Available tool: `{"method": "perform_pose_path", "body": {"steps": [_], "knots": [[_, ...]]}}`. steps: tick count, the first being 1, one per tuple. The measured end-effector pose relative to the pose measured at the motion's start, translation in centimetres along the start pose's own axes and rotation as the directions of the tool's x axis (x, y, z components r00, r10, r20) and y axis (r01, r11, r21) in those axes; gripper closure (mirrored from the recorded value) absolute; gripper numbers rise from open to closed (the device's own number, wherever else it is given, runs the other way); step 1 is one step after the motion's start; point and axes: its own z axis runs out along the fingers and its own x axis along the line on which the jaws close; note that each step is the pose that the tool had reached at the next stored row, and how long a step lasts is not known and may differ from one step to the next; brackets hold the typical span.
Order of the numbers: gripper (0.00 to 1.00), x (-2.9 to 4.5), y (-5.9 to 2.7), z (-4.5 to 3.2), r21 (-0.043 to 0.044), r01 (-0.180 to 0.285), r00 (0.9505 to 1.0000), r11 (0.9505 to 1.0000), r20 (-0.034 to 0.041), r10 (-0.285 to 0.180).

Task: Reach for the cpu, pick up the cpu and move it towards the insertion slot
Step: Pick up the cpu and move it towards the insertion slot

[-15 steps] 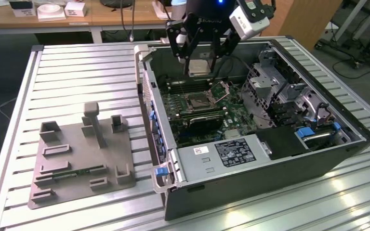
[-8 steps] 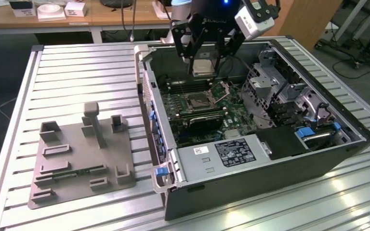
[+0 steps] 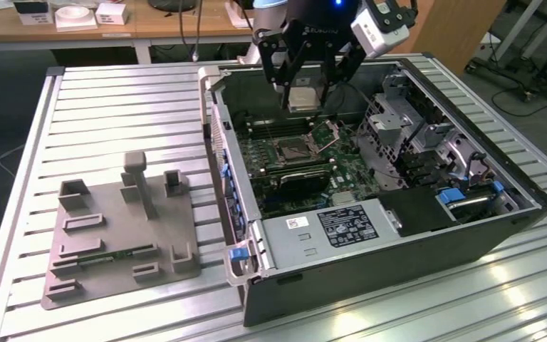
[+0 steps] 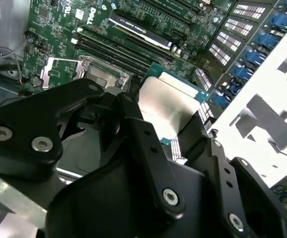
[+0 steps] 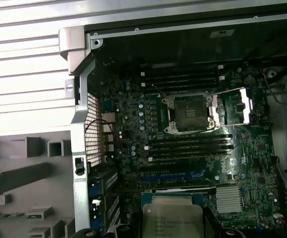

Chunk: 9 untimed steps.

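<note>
Gripper [image 3: 304,89] is over the open PC case [image 3: 369,235], fingers [image 4: 148,144] clamped on the cpu [image 3: 303,98], which is held in the air above the motherboard [image 5: 133,134]. Insertion slot [image 3: 290,149] sits below and just ahead of the cpu, retention bracket [image 5: 240,106] flipped open, socket bare. Grey tray [image 3: 112,235] lies on the table [image 3: 112,107] at the exterior view's left.

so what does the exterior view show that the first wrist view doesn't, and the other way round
The exterior view alone gives the gripper shut on the cpu above the open computer case. The first wrist view alone looks straight down into the insertion slot, with its retention bracket swung aside. Both share the cpu, the slot, the motherboard and the grey tray.
</note>
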Motion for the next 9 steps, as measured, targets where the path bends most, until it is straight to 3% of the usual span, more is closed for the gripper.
{"method": "perform_pose_path", "body": {"steps": [9], "knots": [[0.45, 0.04, 0.67, 0.07, 0.0000, -0.002, 1.0000, 1.0000, 0.0001, 0.002]]}}
